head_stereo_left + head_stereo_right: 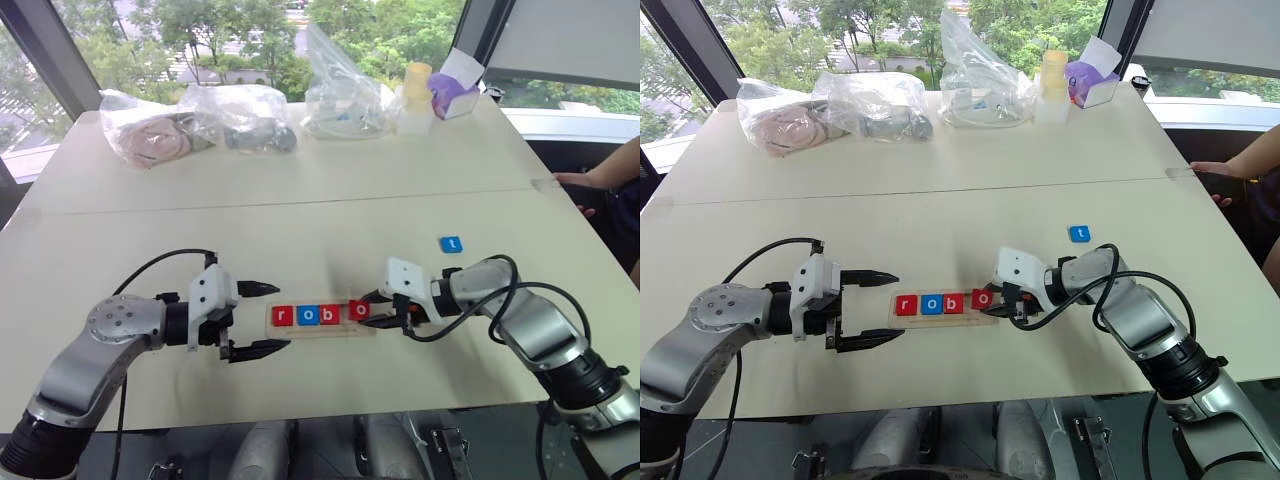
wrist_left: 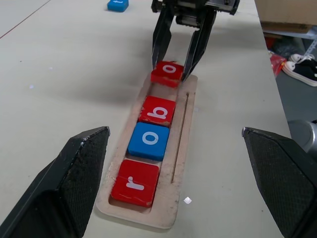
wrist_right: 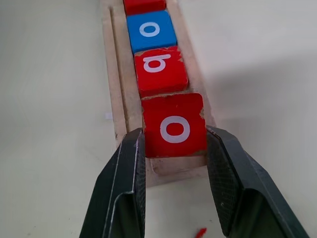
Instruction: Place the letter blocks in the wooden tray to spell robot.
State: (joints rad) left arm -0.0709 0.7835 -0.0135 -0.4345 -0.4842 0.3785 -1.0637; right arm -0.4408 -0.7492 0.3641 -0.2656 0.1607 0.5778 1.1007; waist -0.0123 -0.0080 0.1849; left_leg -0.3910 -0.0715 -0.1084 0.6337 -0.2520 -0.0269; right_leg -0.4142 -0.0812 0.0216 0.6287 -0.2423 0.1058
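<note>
The right gripper (image 3: 174, 186) is pinching the red o block (image 3: 174, 124) over the wooden tray (image 2: 184, 144), beside r, o, b. The left gripper (image 1: 256, 319) is hanging spread wide; the head views are showing the blue t block (image 1: 452, 244) lying apart

Tray (image 2: 184, 148): pale bare wood, matt, rim a bit rough w/ scuffed edges. Red blocks (image 3: 174, 125) & blue block (image 2: 149, 140): painted, slight sheen, paint chipped at corners. Table (image 1: 300, 200): smooth matt beige. Right gripper fingers (image 3: 124, 193): black plastic, pads finely textured. Bags (image 1: 240, 115): clear crinkly glossy plastic.
</note>
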